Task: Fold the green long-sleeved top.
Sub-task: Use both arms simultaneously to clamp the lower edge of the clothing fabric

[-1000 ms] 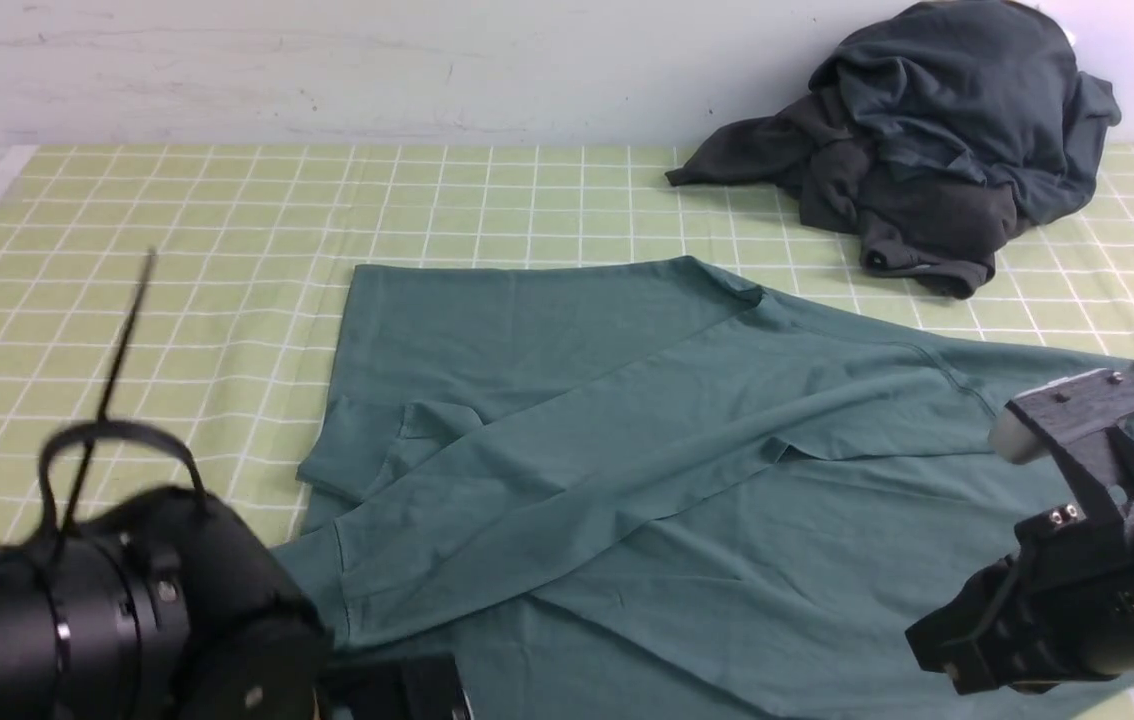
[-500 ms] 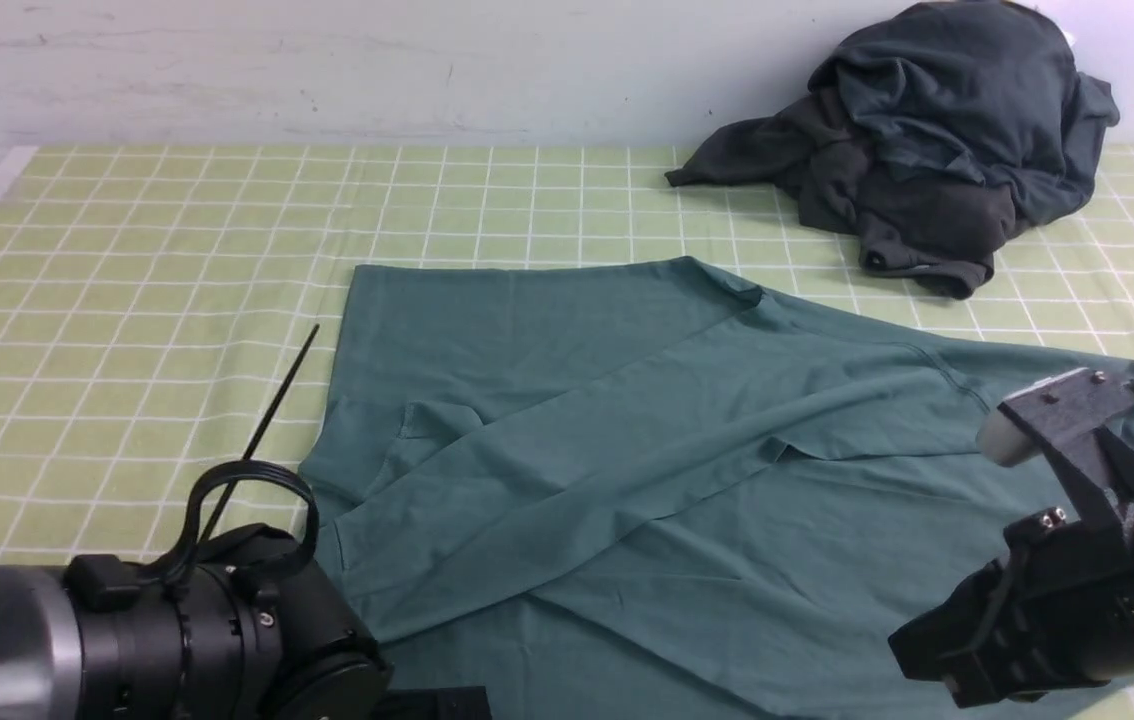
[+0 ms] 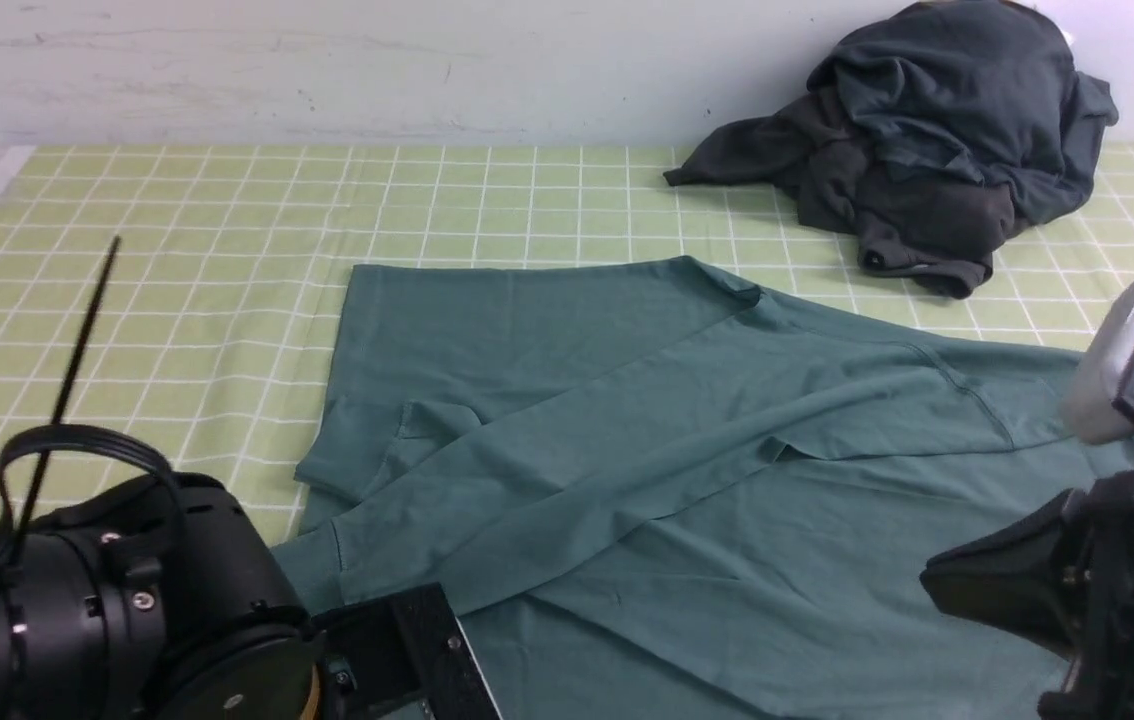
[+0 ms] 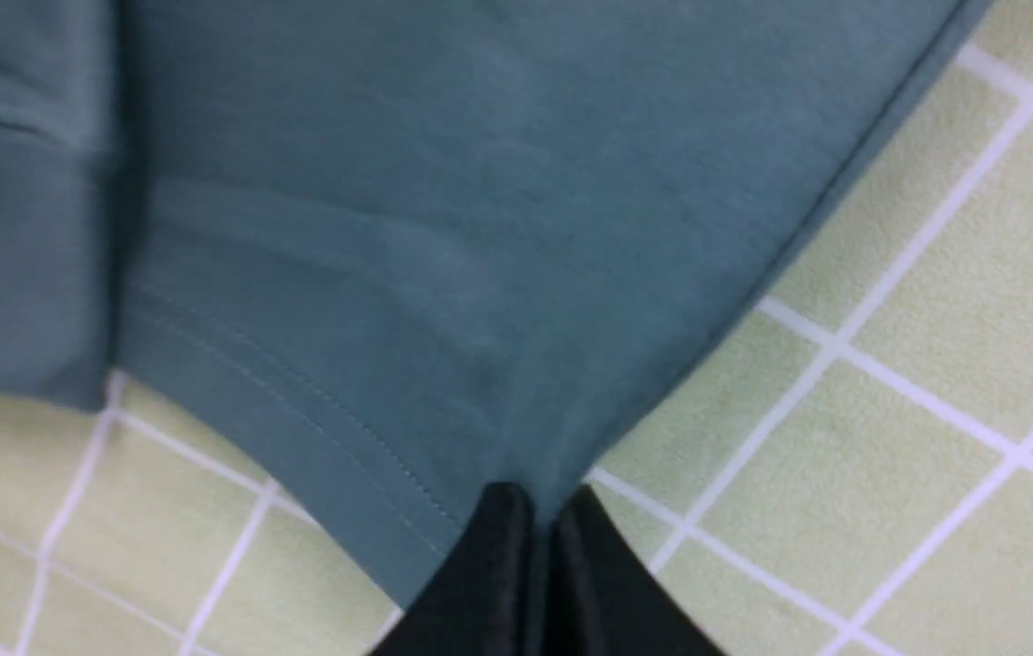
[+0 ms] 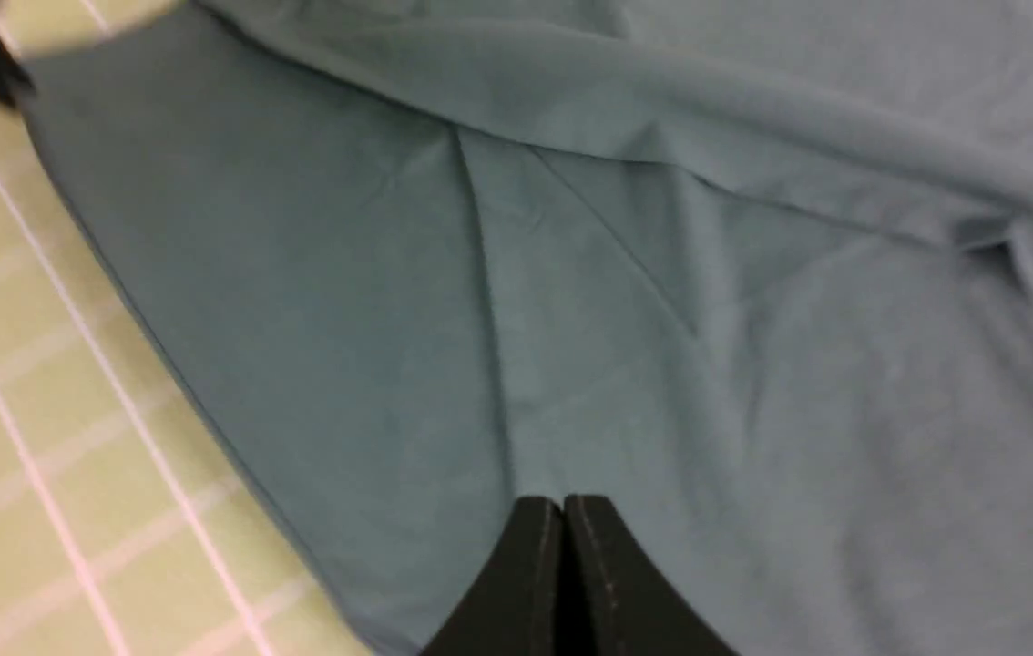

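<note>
Top [image 3: 627, 450] lies flat on the desk [image 3: 177, 250], middle to near edge, sleeves crossed over the body. Left gripper [image 4: 542, 510]: jaws pinching its hem corner. Right gripper [image 5: 562, 515]: jaws shut on nothing, above the top. Judged: sleeves done; body fold remains. Dark pile [image 3: 937, 150] occupies the far right corner.

Front camera faces forward over the table [image 3: 227, 200] — wrist cameras close above the shared green top [image 3: 687, 500].
</note>
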Robot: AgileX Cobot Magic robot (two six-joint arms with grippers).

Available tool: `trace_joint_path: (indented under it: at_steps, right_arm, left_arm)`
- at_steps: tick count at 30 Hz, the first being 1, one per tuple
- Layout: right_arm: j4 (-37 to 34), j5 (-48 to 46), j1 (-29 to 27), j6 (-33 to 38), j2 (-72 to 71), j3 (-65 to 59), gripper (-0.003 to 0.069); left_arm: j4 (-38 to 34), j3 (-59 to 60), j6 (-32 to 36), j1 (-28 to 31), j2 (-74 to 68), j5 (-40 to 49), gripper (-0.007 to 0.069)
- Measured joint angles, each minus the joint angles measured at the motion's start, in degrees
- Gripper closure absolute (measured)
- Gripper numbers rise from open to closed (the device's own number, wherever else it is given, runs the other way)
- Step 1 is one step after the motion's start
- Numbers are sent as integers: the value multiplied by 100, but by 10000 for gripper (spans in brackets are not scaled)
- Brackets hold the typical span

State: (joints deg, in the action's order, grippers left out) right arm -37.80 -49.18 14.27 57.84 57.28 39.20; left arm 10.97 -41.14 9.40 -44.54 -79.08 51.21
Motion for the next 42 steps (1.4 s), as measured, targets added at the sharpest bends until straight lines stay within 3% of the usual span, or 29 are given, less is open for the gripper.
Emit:
trace_joint_path:
  at_steps: [5, 8, 13, 18, 23, 28, 42]
  right_arm:
    - [1206, -241, 0, 194, -7, 0, 601]
    - [2844, -361, 0, 173, 271, -64, 489]
    - [4597, 48, 0, 104, 1075, -486, 345]
    - [6044, 999, 0, -275, 1806, -718, 322]
    - [7178, 1473, 0, -784, 2509, -737, 357]
    - [7650, 1338, 6, -1046, 2979, -727, 412]
    - [7592, 1468, 6, -1382, 2711, -739, 581]
  left_arm:
    - [-5, 0, -374, 0, 257, -95, 625]
    - [-117, 0, -473, 0, 281, -262, 625]
    - [-281, 0, -493, 0, 281, -329, 625]
    - [-340, 0, -493, 0, 281, -329, 625]
    - [-353, 0, -508, 0, 281, -329, 625]
    - [-353, 0, -630, 0, 281, -329, 625]
    - [-353, 0, -792, 0, 283, -329, 625]
